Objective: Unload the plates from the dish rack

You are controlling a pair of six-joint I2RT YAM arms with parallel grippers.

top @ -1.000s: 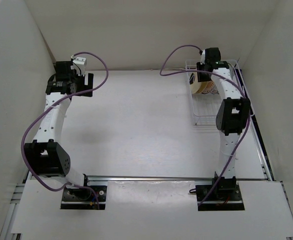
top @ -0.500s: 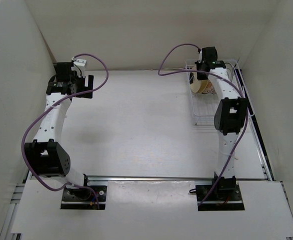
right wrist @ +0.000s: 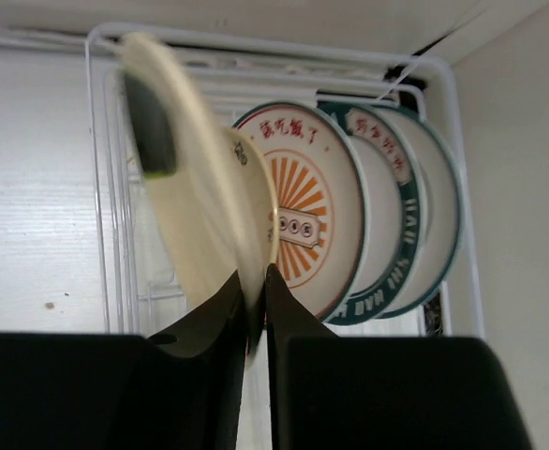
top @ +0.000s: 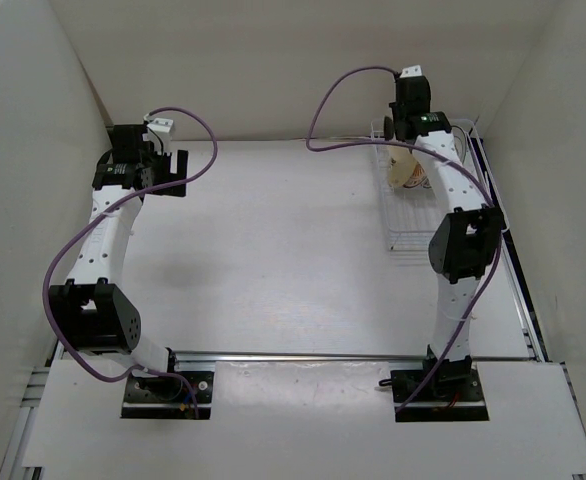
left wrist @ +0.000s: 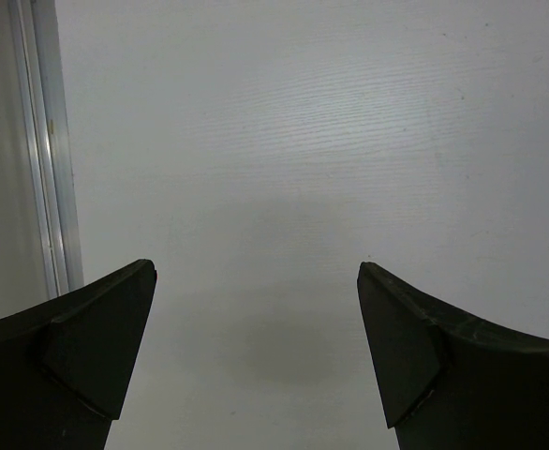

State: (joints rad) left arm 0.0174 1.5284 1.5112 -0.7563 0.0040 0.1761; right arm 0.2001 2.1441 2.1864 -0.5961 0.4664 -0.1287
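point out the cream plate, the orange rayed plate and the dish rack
cream plate (right wrist: 195, 202), right wrist view, its tilted face
orange rayed plate (right wrist: 307, 211), right wrist view, its rayed centre
dish rack (right wrist: 256, 44), right wrist view, its far rim wire

Overhead looks down; right wrist shares dish rack (top: 403, 244)

**White Box, White Counter**

A plain white counter (top: 273, 250) lies boxed in by three pale walls: the back wall (top: 273, 70), the left wall (top: 23, 180) and the right wall (top: 563, 170). A metal rail (top: 303, 356) runs along its near edge, with a white board (top: 303, 420) in front. The light is soft and even — shadows stay faint.
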